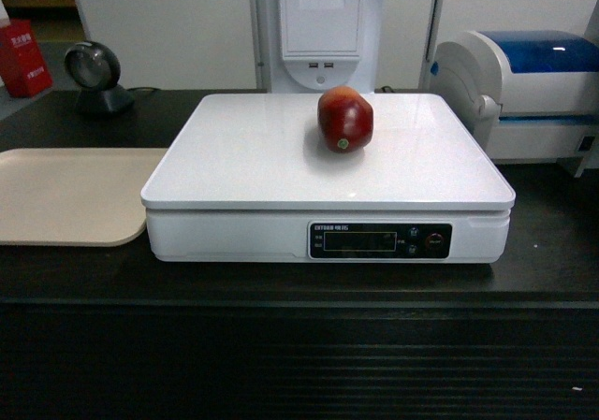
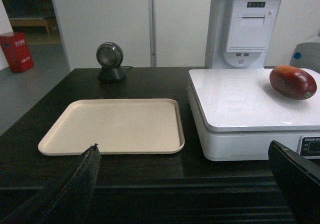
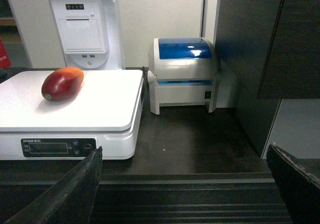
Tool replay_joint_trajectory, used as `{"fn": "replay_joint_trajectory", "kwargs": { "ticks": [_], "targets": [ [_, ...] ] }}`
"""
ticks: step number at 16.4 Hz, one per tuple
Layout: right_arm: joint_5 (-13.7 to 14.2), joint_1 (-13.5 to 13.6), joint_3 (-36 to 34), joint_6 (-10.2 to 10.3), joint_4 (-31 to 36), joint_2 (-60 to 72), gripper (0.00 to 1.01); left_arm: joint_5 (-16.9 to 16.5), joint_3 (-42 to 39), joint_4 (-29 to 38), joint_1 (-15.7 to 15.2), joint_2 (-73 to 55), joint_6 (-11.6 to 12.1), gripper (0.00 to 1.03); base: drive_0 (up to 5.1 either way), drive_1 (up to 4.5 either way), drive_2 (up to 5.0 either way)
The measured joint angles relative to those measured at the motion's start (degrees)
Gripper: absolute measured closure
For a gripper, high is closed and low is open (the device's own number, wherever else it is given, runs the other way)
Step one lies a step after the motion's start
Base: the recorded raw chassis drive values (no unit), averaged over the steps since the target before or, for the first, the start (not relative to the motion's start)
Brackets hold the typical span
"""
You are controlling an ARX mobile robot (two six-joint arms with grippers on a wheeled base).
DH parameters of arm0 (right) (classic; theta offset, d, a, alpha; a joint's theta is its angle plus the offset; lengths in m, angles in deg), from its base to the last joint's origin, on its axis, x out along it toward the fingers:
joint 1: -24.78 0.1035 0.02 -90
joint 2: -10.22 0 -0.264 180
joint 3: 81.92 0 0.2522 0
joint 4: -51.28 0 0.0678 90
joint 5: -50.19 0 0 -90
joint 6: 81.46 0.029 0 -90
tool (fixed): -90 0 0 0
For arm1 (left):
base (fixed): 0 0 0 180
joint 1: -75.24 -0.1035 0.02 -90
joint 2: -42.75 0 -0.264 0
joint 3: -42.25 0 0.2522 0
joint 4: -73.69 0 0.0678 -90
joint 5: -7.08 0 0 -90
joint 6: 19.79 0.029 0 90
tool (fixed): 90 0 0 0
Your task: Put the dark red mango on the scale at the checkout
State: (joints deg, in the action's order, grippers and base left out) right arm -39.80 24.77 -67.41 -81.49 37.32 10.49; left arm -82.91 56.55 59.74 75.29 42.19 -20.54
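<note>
The dark red mango (image 1: 345, 119) lies on its side on the white platform of the scale (image 1: 281, 163), toward the back edge at about 12 o'clock of the platform's centre, slightly to the right. In the head view it appears end-on, so its long axis runs roughly front to back, and the end with the small green sticker points toward the front of the counter. In the left wrist view the mango (image 2: 293, 82) sits at about 2 o'clock, its sticker end angled down and right; in the right wrist view it (image 3: 62, 83) sits at about 10 o'clock.

The scale stands on the black checkout (image 1: 299, 284), its display strip facing forward. A beige tray (image 1: 70, 194) lies just beside the scale at 9 o'clock, and a white-and-blue printer (image 1: 524, 88) stands at 2 o'clock.

Neither arm shows in the head view. The left gripper (image 2: 185, 184) hangs low in front of the counter edge with its fingers spread wide, holding nothing. The right gripper (image 3: 185, 184) is likewise low, level, wide apart and empty, well apart from the mango.
</note>
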Motion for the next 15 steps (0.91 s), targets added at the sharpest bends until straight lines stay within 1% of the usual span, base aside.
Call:
{"fn": "replay_joint_trajectory", "kwargs": {
  "ticks": [1, 15],
  "targets": [
    [0.0, 0.0, 0.0, 0.0, 0.0, 0.0, 0.03, 0.0, 0.0, 0.0, 0.0, 0.0, 0.0, 0.06, 0.0, 0.00, 0.0],
    [0.0, 0.0, 0.0, 0.0, 0.0, 0.0, 0.03, 0.0, 0.0, 0.0, 0.0, 0.0, 0.0, 0.05, 0.0, 0.00, 0.0]
  ]
}}
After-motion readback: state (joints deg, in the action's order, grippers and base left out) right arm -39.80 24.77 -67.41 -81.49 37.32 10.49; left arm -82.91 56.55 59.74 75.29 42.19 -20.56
